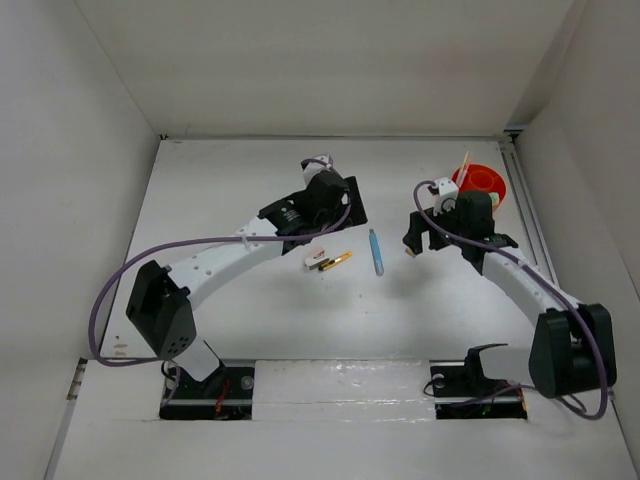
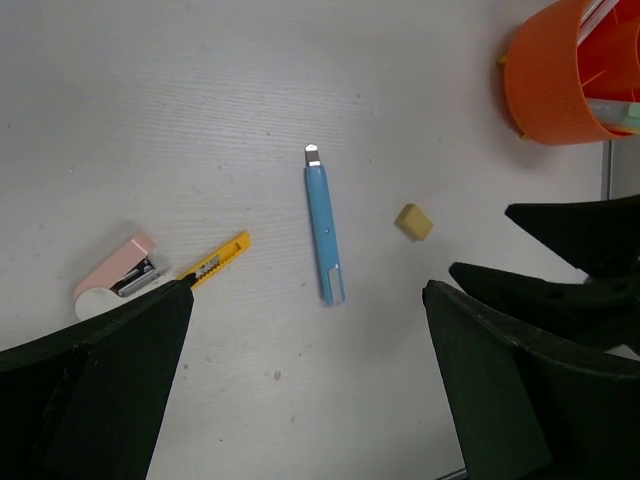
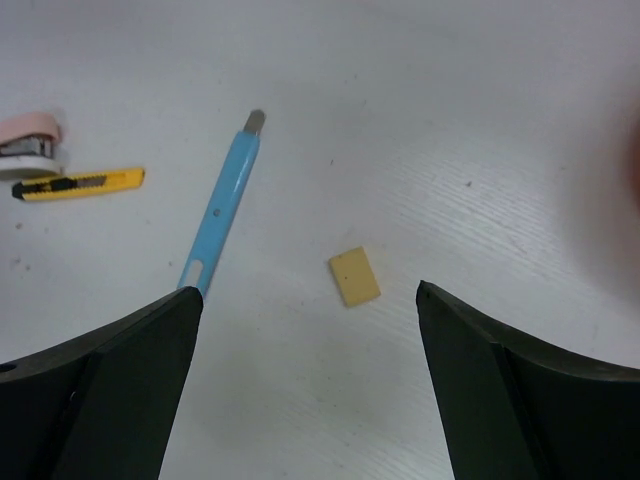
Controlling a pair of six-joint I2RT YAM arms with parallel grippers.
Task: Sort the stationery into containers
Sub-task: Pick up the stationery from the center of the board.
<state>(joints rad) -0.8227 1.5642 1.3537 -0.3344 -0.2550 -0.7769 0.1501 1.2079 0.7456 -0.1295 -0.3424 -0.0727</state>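
Observation:
A blue pen-shaped cutter point(image 1: 377, 252) point(image 2: 325, 235) point(image 3: 224, 207) lies mid-table. Left of it lie a yellow-black cutter point(image 1: 336, 262) point(image 2: 216, 259) point(image 3: 79, 185) and a pink-white piece point(image 1: 312, 261) point(image 2: 117, 283). A tiny tan cube point(image 2: 414, 221) point(image 3: 355, 277) rests to the pen's right. The orange-red cup point(image 1: 481, 183) point(image 2: 563, 70) stands at the back right and holds some sticks. My right gripper point(image 1: 422, 242) point(image 3: 308, 292) hovers open just short of the cube, nothing between its fingers. My left gripper point(image 1: 330, 218) point(image 2: 307, 292) hangs open and empty high up to the left of the pen.
White walls close in the table on the left, back and right. A metal rail point(image 1: 523, 205) runs along the right edge beside the cup. In the left wrist view the right gripper's black fingers point(image 2: 560, 285) reach in from the right, close to the cube.

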